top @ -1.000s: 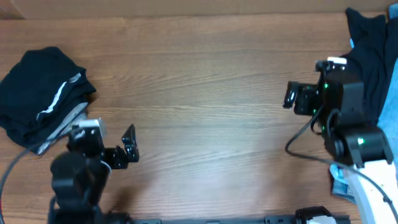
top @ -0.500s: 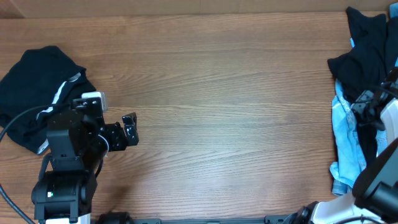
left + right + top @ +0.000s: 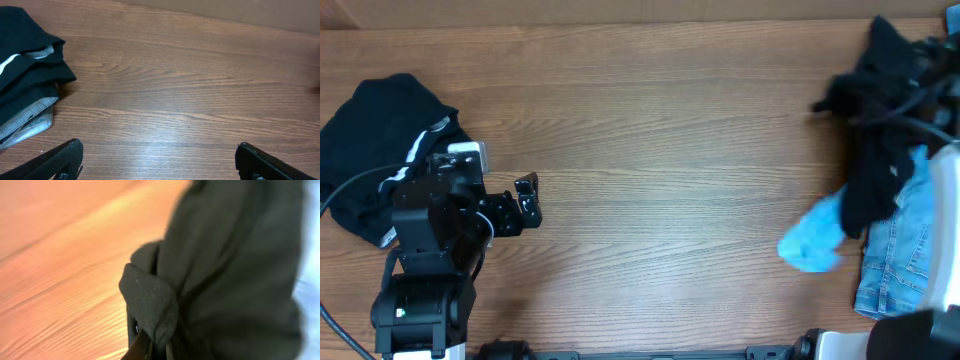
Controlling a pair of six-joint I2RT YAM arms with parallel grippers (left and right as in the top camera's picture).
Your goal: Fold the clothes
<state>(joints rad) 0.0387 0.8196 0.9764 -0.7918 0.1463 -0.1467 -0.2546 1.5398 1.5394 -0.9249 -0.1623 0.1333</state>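
Note:
A folded pile of black clothes (image 3: 375, 140) with a white stripe lies at the table's left; in the left wrist view the pile (image 3: 25, 70) sits at the left edge. My left gripper (image 3: 531, 200) hovers just right of it, open and empty, its fingertips (image 3: 65, 152) far apart over bare wood. At the far right, my right gripper (image 3: 156, 350) is shut on a fold of a black garment (image 3: 225, 255). Overhead, that black garment (image 3: 875, 140) is blurred and raised from the unfolded heap, hiding the gripper.
A light blue garment (image 3: 813, 243) trails out onto the wood below the black one. Denim jeans (image 3: 898, 262) lie beside it at the right edge. The right arm's white base (image 3: 945, 190) stands at the right border.
The right gripper swung onto the heap at the right and shut on the black garment, now lifted and pulled left. The light blue garment slid out onto the table. The left arm barely shifted.

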